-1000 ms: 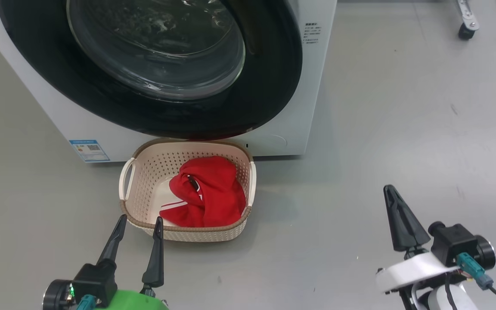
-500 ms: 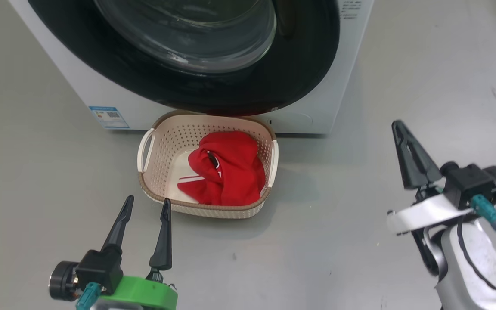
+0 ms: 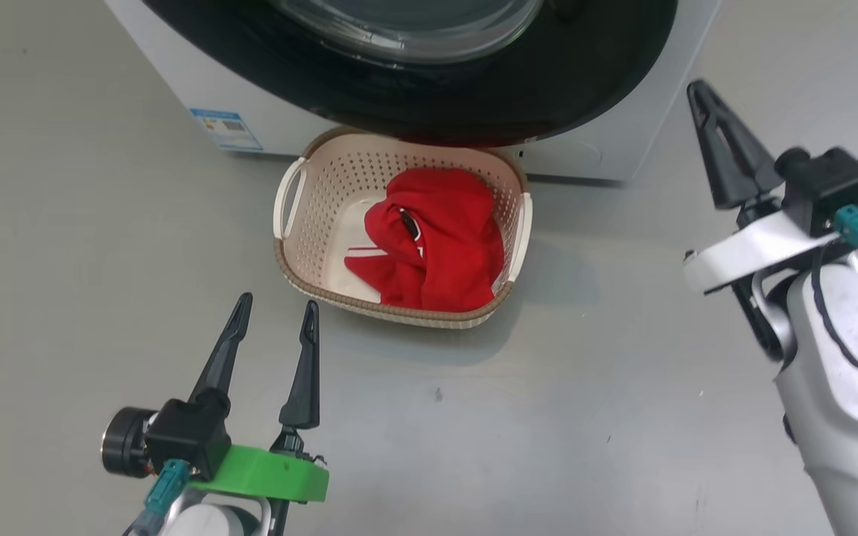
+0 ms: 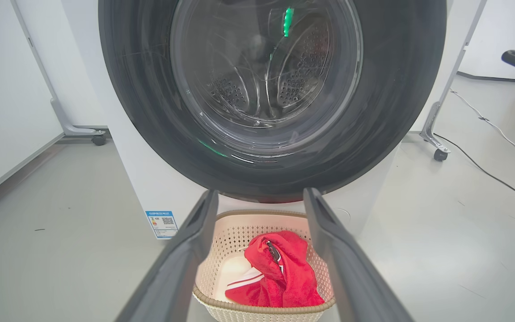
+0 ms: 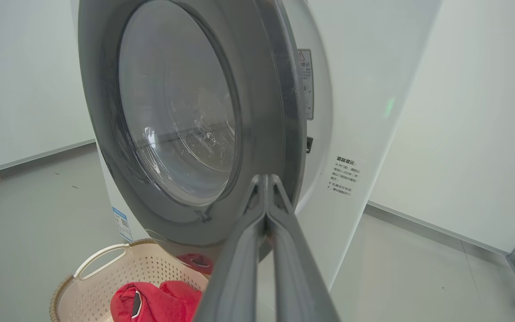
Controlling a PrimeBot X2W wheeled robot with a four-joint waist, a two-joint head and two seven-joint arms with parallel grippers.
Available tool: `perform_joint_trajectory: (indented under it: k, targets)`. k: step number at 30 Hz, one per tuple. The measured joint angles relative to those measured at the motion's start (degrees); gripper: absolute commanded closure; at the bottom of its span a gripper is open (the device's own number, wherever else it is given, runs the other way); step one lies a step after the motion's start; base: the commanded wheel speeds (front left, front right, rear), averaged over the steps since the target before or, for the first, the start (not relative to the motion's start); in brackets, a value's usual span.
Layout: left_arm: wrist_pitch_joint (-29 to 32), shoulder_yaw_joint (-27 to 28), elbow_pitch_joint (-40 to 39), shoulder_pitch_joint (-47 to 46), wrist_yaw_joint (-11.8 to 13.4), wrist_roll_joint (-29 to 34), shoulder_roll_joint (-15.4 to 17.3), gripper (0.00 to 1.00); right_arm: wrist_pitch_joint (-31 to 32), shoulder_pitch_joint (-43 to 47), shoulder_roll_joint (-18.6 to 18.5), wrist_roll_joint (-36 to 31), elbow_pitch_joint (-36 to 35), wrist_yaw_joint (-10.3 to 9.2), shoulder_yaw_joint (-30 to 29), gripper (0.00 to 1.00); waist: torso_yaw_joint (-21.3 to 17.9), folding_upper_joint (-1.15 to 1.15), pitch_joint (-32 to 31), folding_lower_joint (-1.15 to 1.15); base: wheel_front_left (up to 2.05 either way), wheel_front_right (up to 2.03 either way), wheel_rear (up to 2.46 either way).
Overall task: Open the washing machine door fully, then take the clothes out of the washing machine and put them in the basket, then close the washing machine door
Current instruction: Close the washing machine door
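The washing machine (image 3: 198,82) stands at the top of the head view, and its door (image 3: 474,97), with a black rim and a glass window, stands partly open. The door (image 4: 266,89) looms large in the left wrist view; the right wrist view shows the door (image 5: 177,125) side-on. The cream basket (image 3: 295,253) sits on the floor just below the door with the red clothes (image 3: 436,246) inside. My left gripper (image 3: 277,304) is open and empty, just short of the basket's near left corner. My right gripper (image 3: 697,89) is shut on nothing, raised beside the machine's right corner.
A blue label sticker (image 3: 224,128) marks the machine's lower left front. Grey floor spreads left, right and in front of the basket. A wheeled frame leg (image 4: 436,143) and a cable (image 4: 494,129) lie to the machine's right. White walls stand behind.
The head camera has tilted and turned, so machine and basket slid up and right in the picture. My right gripper has risen toward the machine's right corner. Both grippers keep their states.
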Motion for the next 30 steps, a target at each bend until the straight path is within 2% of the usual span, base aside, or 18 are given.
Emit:
perform_joint_trajectory:
  k: [12, 30]
  targets:
    - [0.0, -1.5, -1.3, -4.1, 0.0, 0.2, -1.3, 0.00, 1.2, -12.7, -3.7, -0.4, 3.2, 0.53, 1.2, 1.00, 3.6, 0.00, 6.0, 0.00, 0.00, 0.00, 0.00]
    - [0.0, -2.3, -1.5, -6.4, 0.0, 0.2, -1.7, 0.00, 1.0, -21.3, -6.3, 0.2, 9.3, 1.00, 2.6, 1.00, 8.0, 0.00, 10.7, 0.00, 0.00, 0.00, 0.00]
